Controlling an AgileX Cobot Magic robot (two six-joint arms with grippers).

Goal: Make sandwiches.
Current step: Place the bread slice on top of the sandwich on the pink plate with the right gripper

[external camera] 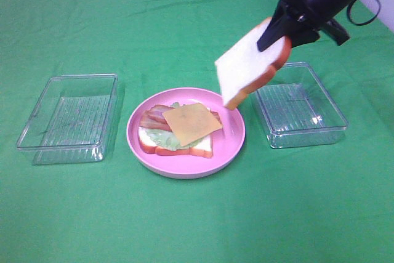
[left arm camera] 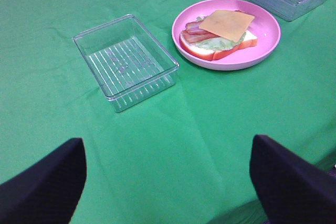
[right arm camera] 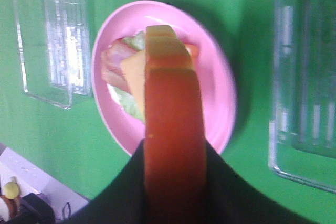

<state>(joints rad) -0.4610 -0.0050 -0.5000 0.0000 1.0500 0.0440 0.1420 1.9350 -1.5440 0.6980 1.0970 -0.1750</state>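
On the pink plate (external camera: 231,146) lies an open sandwich (external camera: 178,130): a bread slice, green lettuce, bacon strips and a yellow cheese slice (external camera: 192,122) on top. My right gripper (external camera: 280,32) is shut on a second bread slice (external camera: 249,66), which hangs tilted in the air above the plate's right rim. The right wrist view shows that slice's orange-brown crust (right arm camera: 173,129) edge-on between the fingers, with the plate (right arm camera: 218,85) below. My left gripper (left arm camera: 168,182) stands open and empty over bare cloth, well short of the plate (left arm camera: 265,40).
A clear plastic tray (external camera: 68,118) stands left of the plate and another (external camera: 301,106) to its right, partly under the right arm. Green cloth covers the whole table.
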